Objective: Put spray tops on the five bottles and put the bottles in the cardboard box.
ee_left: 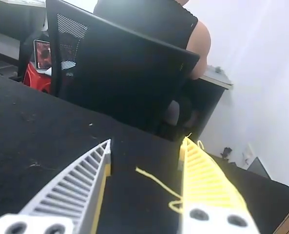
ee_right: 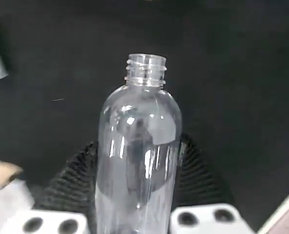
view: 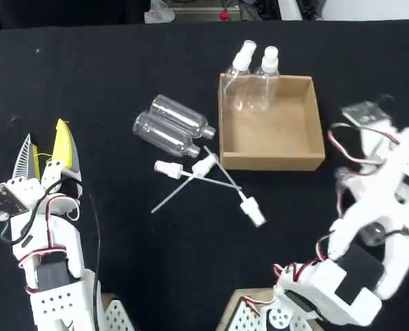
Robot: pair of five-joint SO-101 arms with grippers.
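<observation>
At about eight o'clock on the black worktop (view: pixel 121 69) the left gripper (view: pixel 44 132) stands released, its white and yellow fingers spread with nothing between them. I take it as waiting for a spray top.

Just left of centre, two uncapped bottles (view: pixel 180 116) lie on their sides, touching along their length, necks towards three o'clock. They have no tops yet, so they are parked outside the box. Just beside them, towards five o'clock, three loose spray tops (view: pixel 204 165) are scattered with their thin dip tubes crossing. That is one top for each bottle not yet capped.

At one o'clock sits the cardboard box (view: pixel 272 161). Two capped bottles (view: pixel 238 83) stand upright in its far-left corner, touching, which I judge leaves floor room for the other three.

At four o'clock, the right gripper (ee_right: pixel 140 161) is clenched on the fifth bottle (ee_right: pixel 144 97), its black fingers clamping the body low down. The threaded neck points away from the gripper, open and unobstructed. That looks like a hold meant for briefly moving the bottle.
</observation>
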